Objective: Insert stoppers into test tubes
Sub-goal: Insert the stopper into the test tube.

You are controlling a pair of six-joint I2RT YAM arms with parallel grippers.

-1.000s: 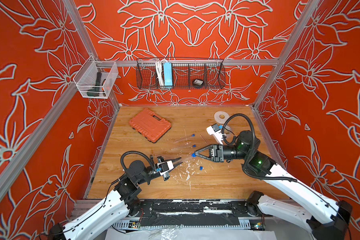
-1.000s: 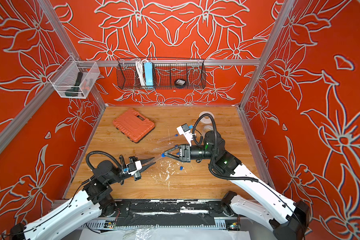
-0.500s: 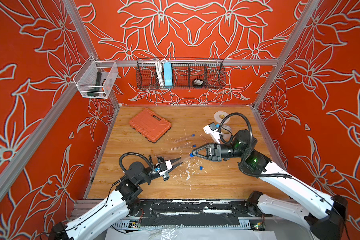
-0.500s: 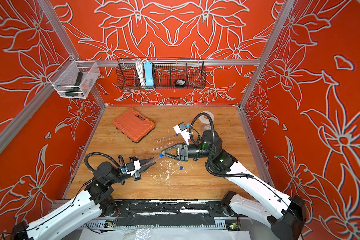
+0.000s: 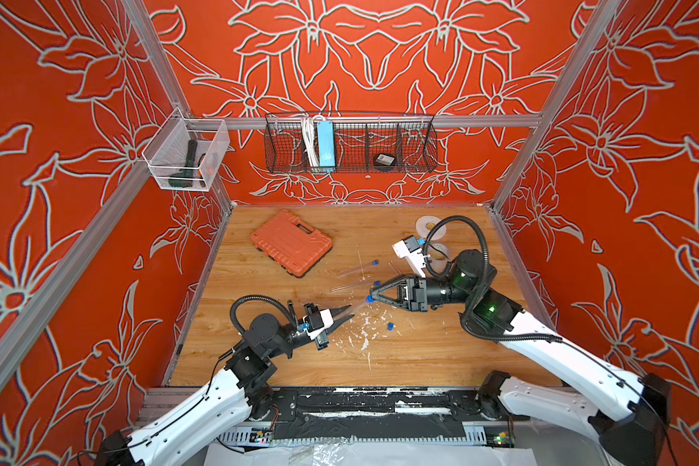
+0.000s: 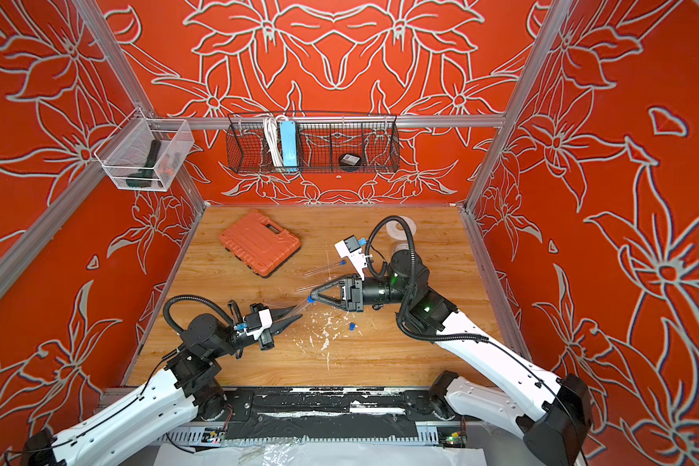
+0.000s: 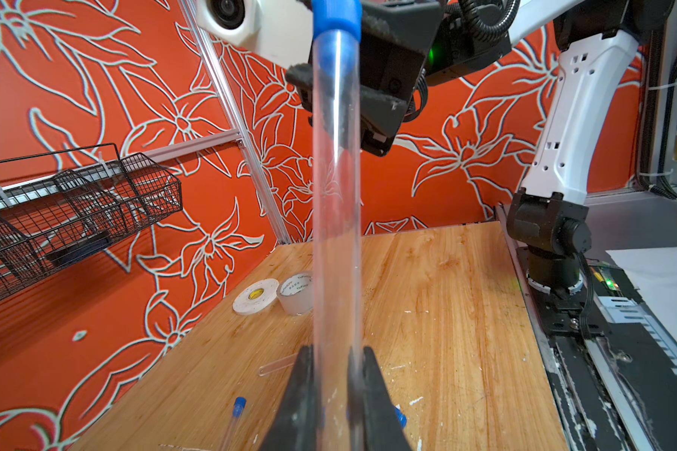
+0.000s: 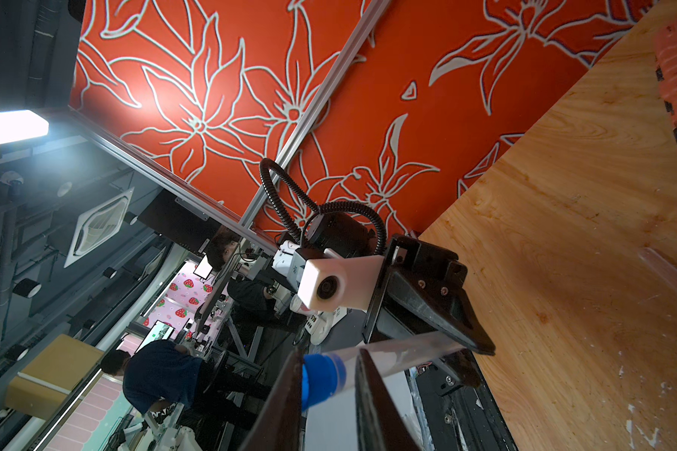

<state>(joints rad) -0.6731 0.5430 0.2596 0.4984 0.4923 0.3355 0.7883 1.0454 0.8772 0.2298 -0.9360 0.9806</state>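
Spanning the red-flowered cell, the wooden worktop [image 5: 420, 363] shows white flecks near its front middle. We log the left arm [image 5: 202, 407] and right arm [image 5: 561, 355] reaching in from the front edge, wrists aimed at each other above the wood. A wire basket [image 5: 352, 143] hangs on the back wall and a clear bin [image 5: 186, 157] on the left wall. An orange case [image 5: 291, 242] lies flat at the far left of the worktop. Two tape rolls [image 5: 430, 226] sit far right, behind the right arm's cable.

Left jaws: closed on the held tube [image 5: 356, 306], pinching it near one end. It is raised off the wood. Its long axis runs from the left jaws to the right jaws, slanting toward the far right in both top views. In the left wrist view the same tube [image 7: 335, 214] runs straight away from the camera, mouth pointing at the right jaws.

Right jaws: closed on a blue stopper [image 8: 323, 380]. The stopper meets the tube's mouth. How deep it sits we cannot tell.

Just beyond, a capped tube [image 5: 358, 268] lies on the wood on a similar slant, blue end toward the far right. A second lying tube [image 5: 346, 287] lies near it, almost parallel. Whether it is capped we cannot tell.

One loose stopper [image 5: 390, 325] rests among the flecks, in front of the right jaws and touching nothing.
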